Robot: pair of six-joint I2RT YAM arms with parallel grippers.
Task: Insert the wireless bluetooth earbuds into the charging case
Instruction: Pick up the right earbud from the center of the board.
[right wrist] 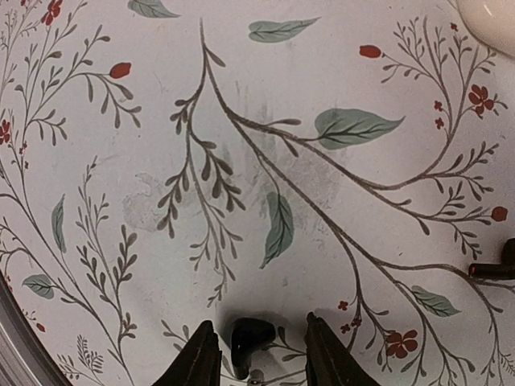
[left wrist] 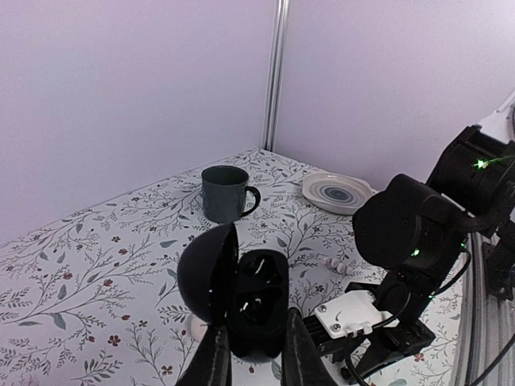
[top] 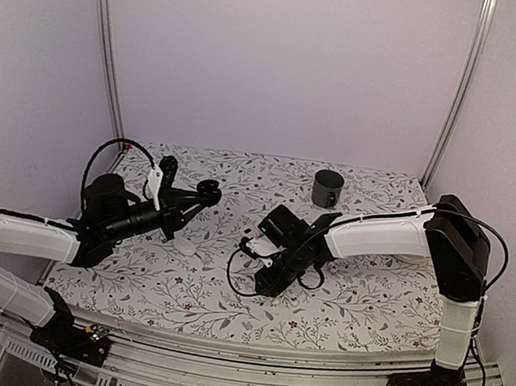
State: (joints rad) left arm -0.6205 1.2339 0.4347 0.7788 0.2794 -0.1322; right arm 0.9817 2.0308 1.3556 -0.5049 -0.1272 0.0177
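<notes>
Earbud [right wrist: 251, 336], small and black, lies on the flowered tablecloth [right wrist: 265, 121] between the spread fingers of the right gripper [right wrist: 260, 331], touching neither, while well apart the left gripper [left wrist: 256, 338] pinches the charging case [left wrist: 257, 301], lid open.

From where I stand, bare counter [top: 170, 295] lies between the two arms at the front, room for a hand to pass. The left hand [top: 199, 195] holds the open charging case [left wrist: 257, 297] off the surface, its raised lid walling one side. The right hand [top: 262, 274] sits low over an earbud [right wrist: 251, 334], gaps either side between parted fingers. The mug [top: 327, 188] and plate [left wrist: 336, 193] stand well back.
</notes>
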